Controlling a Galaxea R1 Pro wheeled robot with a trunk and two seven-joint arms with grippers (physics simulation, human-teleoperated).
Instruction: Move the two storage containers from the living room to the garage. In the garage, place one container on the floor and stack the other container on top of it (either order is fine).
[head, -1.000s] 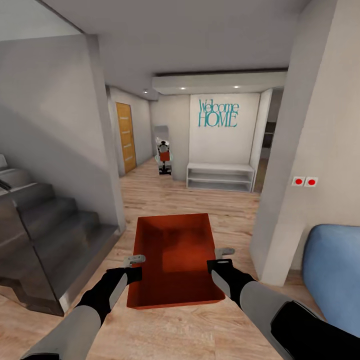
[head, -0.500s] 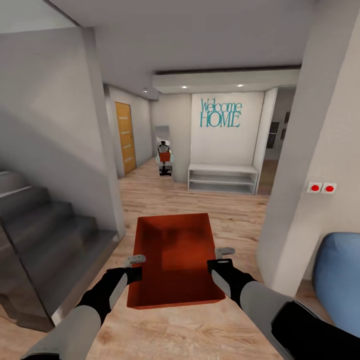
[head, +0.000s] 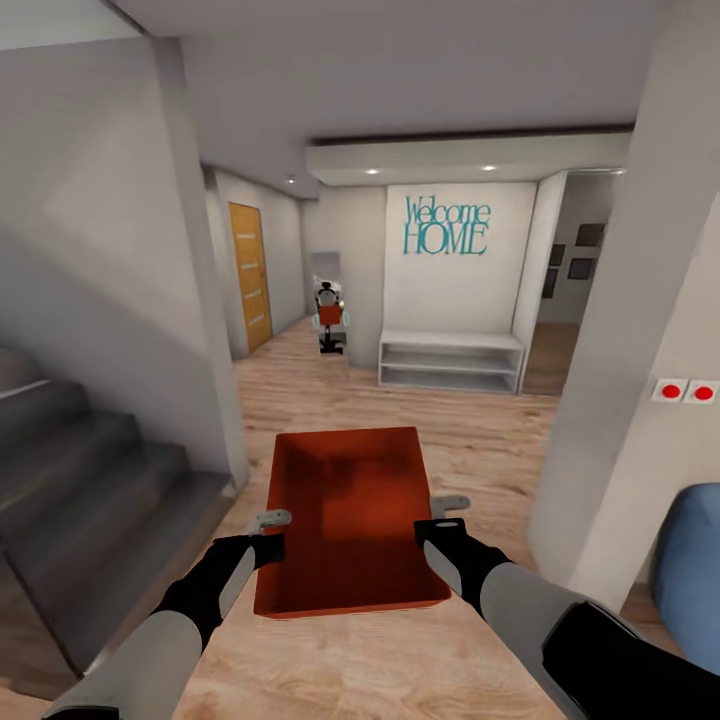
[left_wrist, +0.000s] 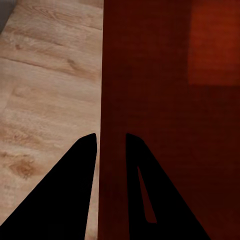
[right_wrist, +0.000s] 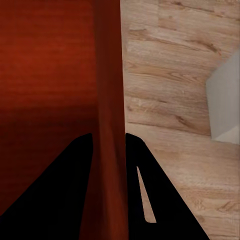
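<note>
One orange-red storage container hangs in front of me above the light wood-plank floor, open top up and empty. My left gripper is shut on its left wall, and my right gripper is shut on its right wall. In the left wrist view the dark fingers straddle the container's wall, one finger inside and one outside. The right wrist view has the same straddling grip on the other wall. I am in a hallway; the garage is out of view.
Grey stairs rise at the left behind a wall corner. A pale pillar with two red switches stands at the right, with a blue sofa edge beside it. Ahead are a white bench shelf, a "Welcome HOME" sign and a wooden door.
The whole view has slid leftward and forward: the stairs, pillar and sofa edge have shifted outward as I roll down the hallway. Both grippers hold the container just as before.
</note>
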